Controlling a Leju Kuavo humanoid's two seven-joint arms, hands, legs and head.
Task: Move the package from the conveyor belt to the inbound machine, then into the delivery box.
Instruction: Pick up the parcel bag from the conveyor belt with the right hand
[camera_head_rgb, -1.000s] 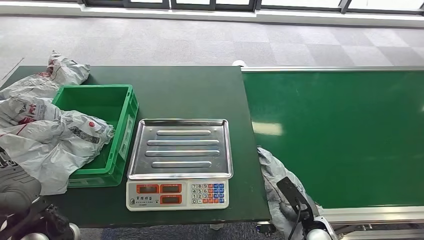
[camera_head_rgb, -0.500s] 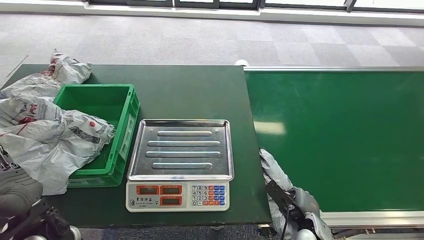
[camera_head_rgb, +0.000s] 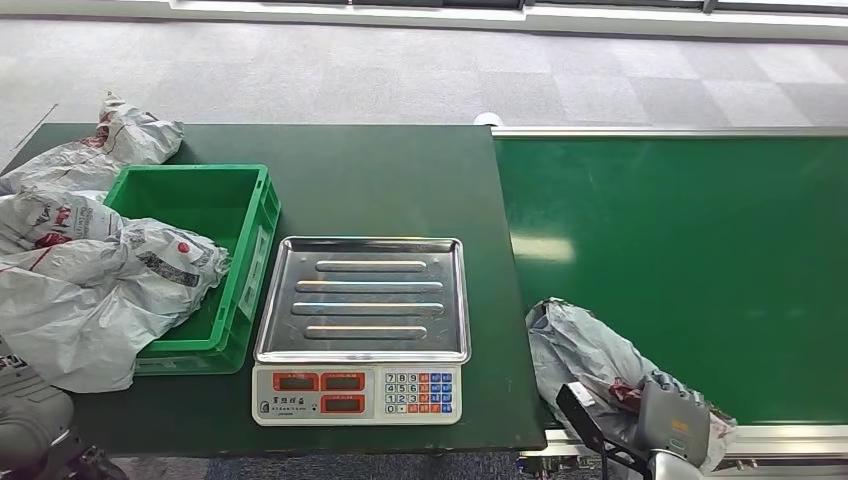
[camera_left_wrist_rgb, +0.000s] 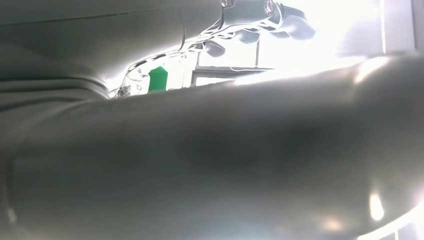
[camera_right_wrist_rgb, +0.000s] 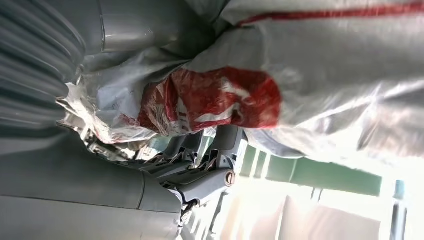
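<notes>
A crumpled grey plastic package (camera_head_rgb: 585, 352), printed with a red-and-white patch, lies at the near edge of the green conveyor belt (camera_head_rgb: 700, 260), just beside the scale (camera_head_rgb: 362, 325). The robot's right hand (camera_head_rgb: 668, 418) grips its near end, fingers (camera_right_wrist_rgb: 200, 150) curled under the wrinkled film. The left hand's fingers are spread.

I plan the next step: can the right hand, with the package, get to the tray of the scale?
Probably yes. The right hand holds the grey package at the near belt edge, and the steel scale tray beside it is bare, with nothing standing between them.
</notes>
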